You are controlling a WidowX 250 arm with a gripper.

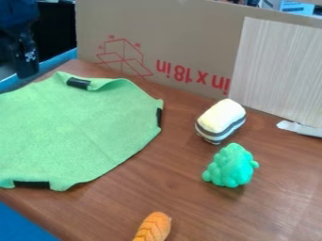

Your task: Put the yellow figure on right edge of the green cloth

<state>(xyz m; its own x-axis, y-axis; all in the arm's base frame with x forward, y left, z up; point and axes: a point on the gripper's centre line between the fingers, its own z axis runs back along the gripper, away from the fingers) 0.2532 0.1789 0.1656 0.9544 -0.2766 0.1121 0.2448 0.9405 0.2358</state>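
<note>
Because the view's edge cut off the black gripper (24,59) at upper left, jaw state could not be told. Green cloth (75,127) ran past the left edge. Tabletop (170,155) separated its right edge from the yellow figure (221,116); orange object (154,227) was cut off below.

The cloth (75,124) appears matt, with a lightly textured weave. The wooden table (189,204) has a smooth, faintly glossy grain; the cardboard (182,35) looks matt.
</note>
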